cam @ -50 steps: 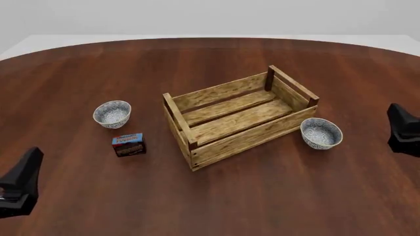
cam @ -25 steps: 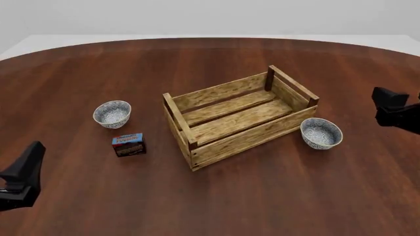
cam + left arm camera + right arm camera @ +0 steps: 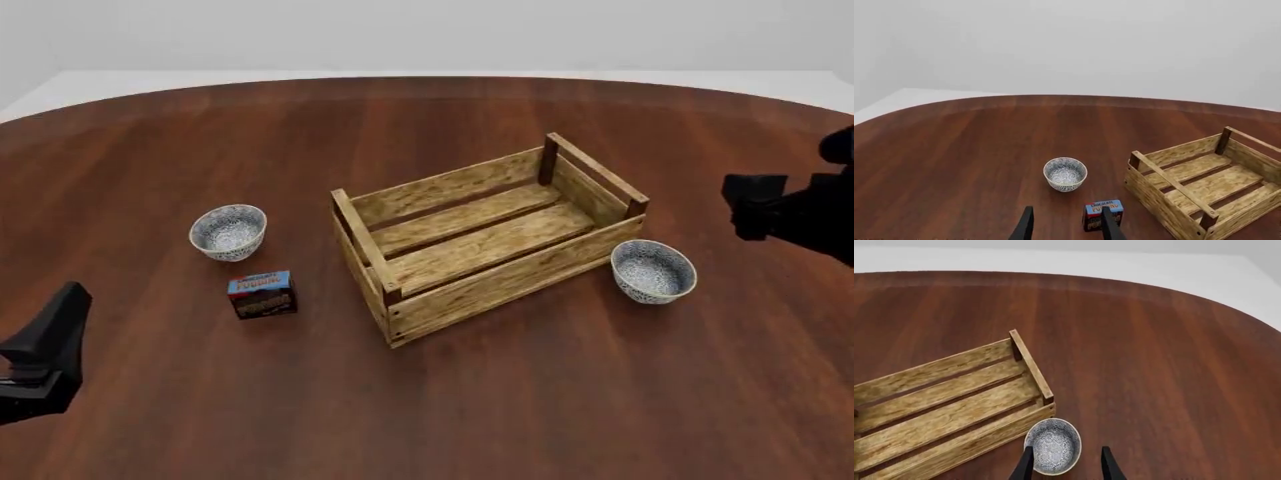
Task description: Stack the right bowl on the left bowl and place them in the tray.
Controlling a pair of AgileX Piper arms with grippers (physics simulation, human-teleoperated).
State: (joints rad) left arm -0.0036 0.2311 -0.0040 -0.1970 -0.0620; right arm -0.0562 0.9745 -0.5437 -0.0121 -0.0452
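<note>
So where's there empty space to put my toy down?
Inside the light-wood slatted crate, nothing lies on its slats. Bare table spreads in front of it. It's tighter between the left speckled white bowl and the small blue-and-brown box.

In the front view the left tool [image 3: 40, 355] and right tool [image 3: 787, 215] are cut off by the side edges, fingertips unseen. The box [image 3: 263, 293] label reads chocolate pudding. Wrist views crop the tray [image 3: 1201, 182].
</note>
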